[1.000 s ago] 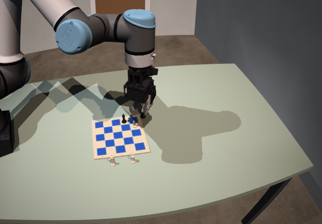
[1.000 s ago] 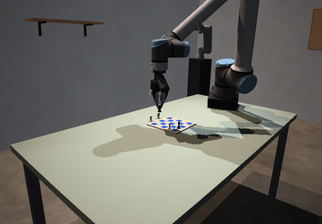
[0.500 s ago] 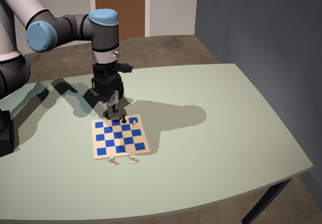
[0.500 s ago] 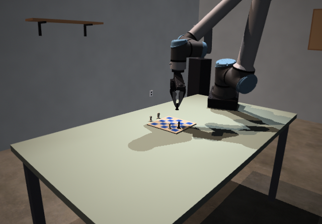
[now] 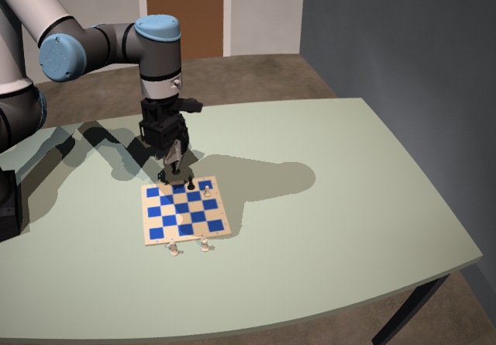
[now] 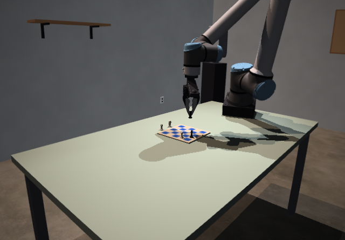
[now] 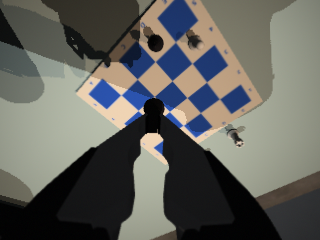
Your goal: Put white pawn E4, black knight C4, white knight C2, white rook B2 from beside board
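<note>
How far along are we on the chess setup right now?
Probably done: a white piece stands upright in the board's edge column, plausibly the pawn on E4; labels are unreadable. In hand: the hand is shut on a black piece, presumably the black knight, raised near the board's edge. Left: setting it on C4, then the two white pieces beside the board.

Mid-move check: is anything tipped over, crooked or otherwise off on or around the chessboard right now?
Nothing stands out. The hand grips a small black piece near the chessboard's far edge. The standing black piece and standing white piece on it are upright, as are the nearer white piece and farther white piece beside it.
</note>
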Tool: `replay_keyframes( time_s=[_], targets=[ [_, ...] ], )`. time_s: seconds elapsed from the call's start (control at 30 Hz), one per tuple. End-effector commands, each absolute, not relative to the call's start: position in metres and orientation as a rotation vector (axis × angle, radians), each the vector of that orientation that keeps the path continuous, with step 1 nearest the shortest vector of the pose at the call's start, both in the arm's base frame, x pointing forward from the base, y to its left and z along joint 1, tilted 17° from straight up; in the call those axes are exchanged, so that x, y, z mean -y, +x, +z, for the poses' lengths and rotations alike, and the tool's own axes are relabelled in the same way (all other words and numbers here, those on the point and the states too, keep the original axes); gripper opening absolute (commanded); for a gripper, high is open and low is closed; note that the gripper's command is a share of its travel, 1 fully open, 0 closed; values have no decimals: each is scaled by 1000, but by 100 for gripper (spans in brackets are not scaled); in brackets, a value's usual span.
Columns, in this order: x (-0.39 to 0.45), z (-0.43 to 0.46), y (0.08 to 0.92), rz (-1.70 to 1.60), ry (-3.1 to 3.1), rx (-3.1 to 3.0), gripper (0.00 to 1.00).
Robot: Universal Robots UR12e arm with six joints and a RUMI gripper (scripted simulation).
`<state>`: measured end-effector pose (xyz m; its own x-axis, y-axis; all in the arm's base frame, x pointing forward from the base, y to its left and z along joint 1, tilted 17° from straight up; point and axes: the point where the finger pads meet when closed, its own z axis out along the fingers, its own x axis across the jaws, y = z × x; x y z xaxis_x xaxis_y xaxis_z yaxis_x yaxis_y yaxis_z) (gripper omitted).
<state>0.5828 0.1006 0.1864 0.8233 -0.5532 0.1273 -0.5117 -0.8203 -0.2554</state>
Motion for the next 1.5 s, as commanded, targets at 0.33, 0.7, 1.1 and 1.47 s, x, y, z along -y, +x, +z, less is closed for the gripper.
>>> replay_keyframes(
  time_s=[0.33, 0.7, 1.1, 1.47],
  targets=[
    [-108, 144, 594, -291, -2796, -827, 0],
    [-113, 110, 603, -291, -2796, -827, 0],
    [-115, 101, 605, -291, -2796, -827, 0],
    [-115, 101, 605, -291, -2796, -827, 0]
  ],
)
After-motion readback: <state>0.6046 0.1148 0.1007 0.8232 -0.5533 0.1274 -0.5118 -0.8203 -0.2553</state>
